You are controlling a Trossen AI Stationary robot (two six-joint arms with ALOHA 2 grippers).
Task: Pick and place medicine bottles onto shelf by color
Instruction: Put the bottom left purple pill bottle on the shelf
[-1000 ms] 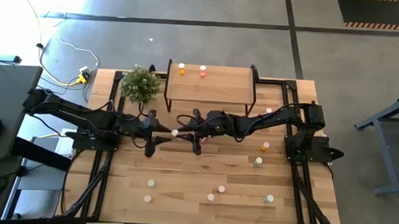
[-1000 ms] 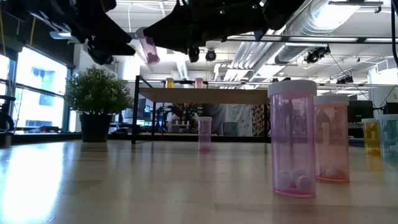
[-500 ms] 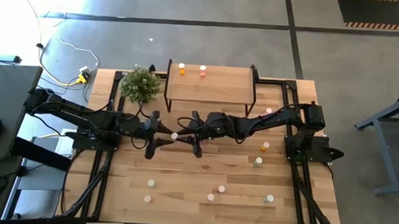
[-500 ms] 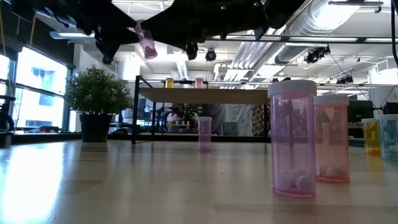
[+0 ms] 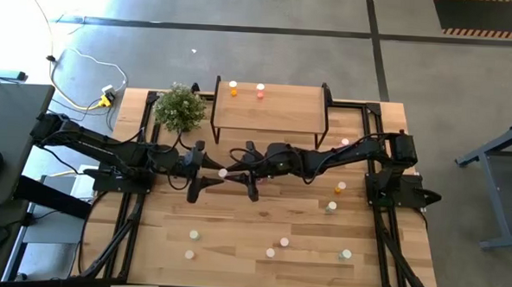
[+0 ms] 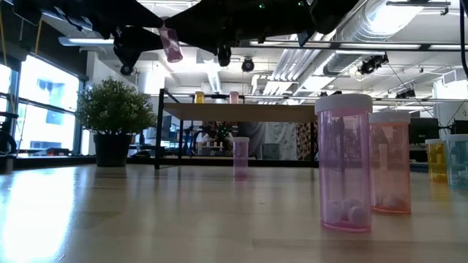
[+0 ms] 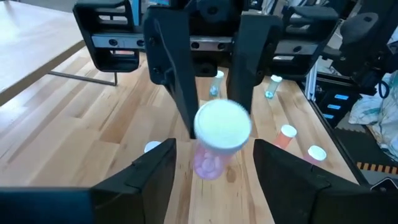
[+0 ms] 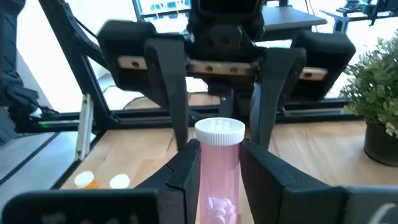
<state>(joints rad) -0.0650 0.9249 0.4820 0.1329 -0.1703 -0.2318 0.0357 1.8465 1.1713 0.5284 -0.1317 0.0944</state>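
Right gripper (image 8: 214,165) is clamping a pink bottle (image 8: 219,168) midair between the left gripper's (image 7: 211,162) spread fingers; mistimed release risks dropping it.

Held pink bottle (image 8: 219,163): base cut off by right wrist picture's lower edge; cap (image 7: 222,124) blurred in left wrist view. Arms in low view: cropped at top edge. Rightmost bottle (image 6: 458,159), low view: cut by right edge. Shelf bottles (image 5: 233,89): labels too small to read.
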